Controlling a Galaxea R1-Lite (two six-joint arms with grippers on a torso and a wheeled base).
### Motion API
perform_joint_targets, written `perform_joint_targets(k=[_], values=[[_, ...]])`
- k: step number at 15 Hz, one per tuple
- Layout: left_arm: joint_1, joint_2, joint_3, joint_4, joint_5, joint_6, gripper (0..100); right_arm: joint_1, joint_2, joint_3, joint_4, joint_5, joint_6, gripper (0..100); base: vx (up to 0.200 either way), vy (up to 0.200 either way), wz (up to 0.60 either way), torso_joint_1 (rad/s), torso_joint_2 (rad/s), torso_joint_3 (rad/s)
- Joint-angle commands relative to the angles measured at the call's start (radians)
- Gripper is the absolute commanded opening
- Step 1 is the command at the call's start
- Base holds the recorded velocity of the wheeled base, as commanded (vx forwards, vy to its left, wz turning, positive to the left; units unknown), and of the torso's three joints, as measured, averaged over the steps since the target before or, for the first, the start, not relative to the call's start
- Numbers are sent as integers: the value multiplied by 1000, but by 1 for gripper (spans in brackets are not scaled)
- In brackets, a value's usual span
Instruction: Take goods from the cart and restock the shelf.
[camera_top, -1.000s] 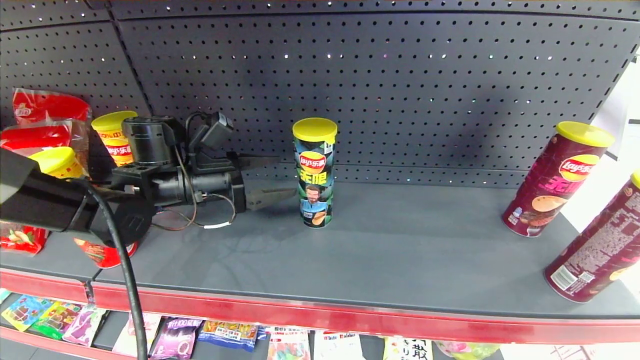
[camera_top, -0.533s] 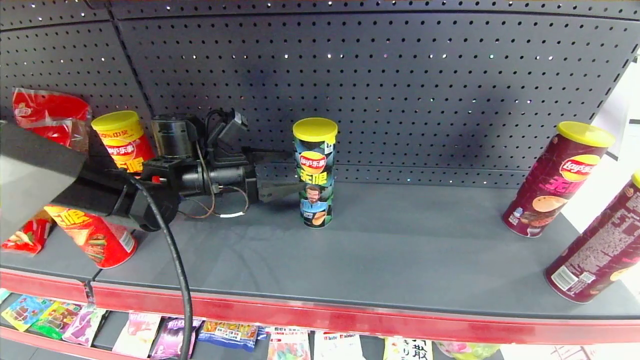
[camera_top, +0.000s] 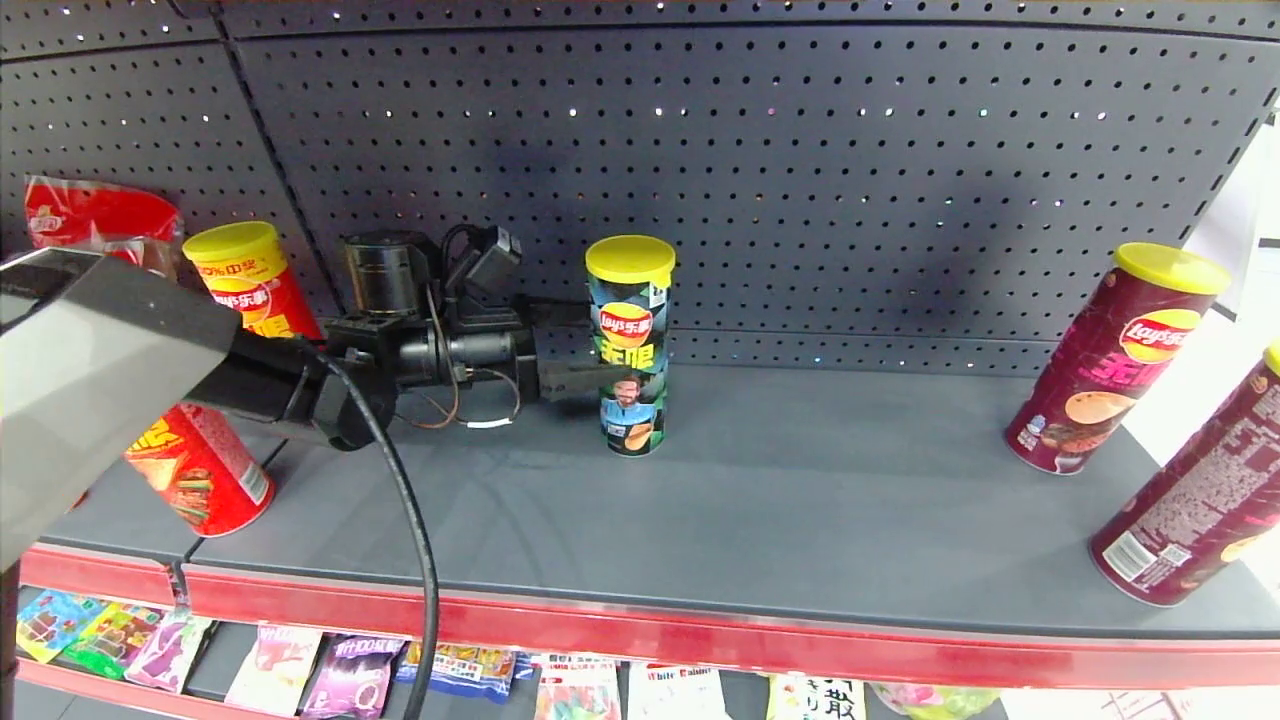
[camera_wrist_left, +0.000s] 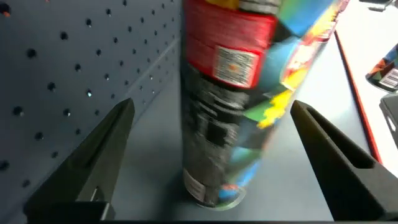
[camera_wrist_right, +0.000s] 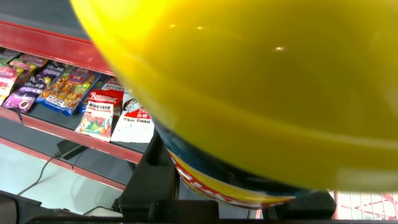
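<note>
Head view: left gripper (camera_top: 585, 345) lies level over the shelf (camera_top: 800, 500), reaching sideways at the green can (camera_top: 628, 350). The can stands upright mid-shelf, near the back panel (camera_top: 800, 180). Left wrist view: the fingers (camera_wrist_left: 93, 155) are spread wide, one each side of the can with clear gaps, so nothing is clamped and it stands on its own.

Right gripper (camera_wrist_right: 227, 196) looks closed on a second, yellow-lidded can (camera_wrist_right: 249, 93). It is held in front of the lower rows of snack packets (camera_wrist_right: 99, 106). The contact itself is mostly hidden by the lid, so the hold is a judgement.

Other stock: red can (camera_top: 200, 470) at the front left of the shelf, dark red cans (camera_top: 1110, 360) well apart on the right.

Step, as I judge it: the left arm is working the green can on the shelf. It has been moving in towards the can and is about to take hold.

Next move:
- Close evenly on the middle of the can. It is tall and narrow, so an off-centre push would tip it.
- The right arm's can then needs a free spot; the gap between the green and dark red cans looks fit.
</note>
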Motion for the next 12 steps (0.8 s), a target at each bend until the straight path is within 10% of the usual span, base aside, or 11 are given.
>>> perform_joint_targets(k=[1, 12], values=[[-13, 27, -35, 2, 1, -11, 100, -1, 2, -1, 0, 0, 0, 0, 0, 0, 0, 0, 0, 0], [-51, 81, -110, 11, -21, -61, 100, -3, 2, -1, 0, -1, -2, 0, 0, 0, 0, 0, 0, 0]])
